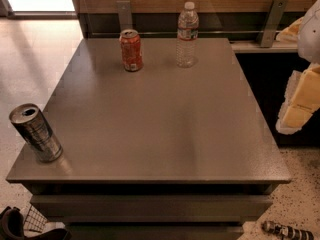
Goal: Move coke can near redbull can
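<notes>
We see redbull can (36,133) lower left, on table (160,134) front-left corner. Then coke can (131,50) upper centre, well apart from it; bottle (187,35) near its right. Then gripper (299,100) at right edge, beyond table; it's open.

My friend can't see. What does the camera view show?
A grey table holds a red coke can and a clear water bottle at the back, and a redbull can at the front-left corner. The gripper hangs off the table's right side.
</notes>
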`<state>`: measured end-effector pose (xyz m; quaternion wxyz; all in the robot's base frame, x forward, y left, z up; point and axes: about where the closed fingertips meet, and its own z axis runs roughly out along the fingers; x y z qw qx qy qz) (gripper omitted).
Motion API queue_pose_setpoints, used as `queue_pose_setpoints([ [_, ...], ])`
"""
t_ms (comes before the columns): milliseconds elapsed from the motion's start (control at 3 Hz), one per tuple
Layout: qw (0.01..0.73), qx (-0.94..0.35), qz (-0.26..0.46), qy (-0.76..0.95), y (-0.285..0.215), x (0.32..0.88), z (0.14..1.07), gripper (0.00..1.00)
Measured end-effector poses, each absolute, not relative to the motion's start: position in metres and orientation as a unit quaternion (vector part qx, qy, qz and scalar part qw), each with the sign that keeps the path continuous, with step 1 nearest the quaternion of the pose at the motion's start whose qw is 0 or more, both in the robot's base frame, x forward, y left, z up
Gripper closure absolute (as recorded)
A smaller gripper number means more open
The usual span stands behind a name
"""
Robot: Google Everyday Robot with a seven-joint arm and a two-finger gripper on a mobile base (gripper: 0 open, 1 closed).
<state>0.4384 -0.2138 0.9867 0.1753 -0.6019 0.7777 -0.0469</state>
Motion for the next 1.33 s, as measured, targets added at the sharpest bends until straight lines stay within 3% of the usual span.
queue_pose_setpoints([
  [333,0.181,-0.601,-0.044,0.777,-0.211,0.441,0.986,0.00],
  [667,0.247,-0.591,-0.006,0.768,-0.179,0.469,0.974,0.00],
  [1333,0.390,-0.525,0.137,0.744,-0.086,0.495,0.949,0.00],
])
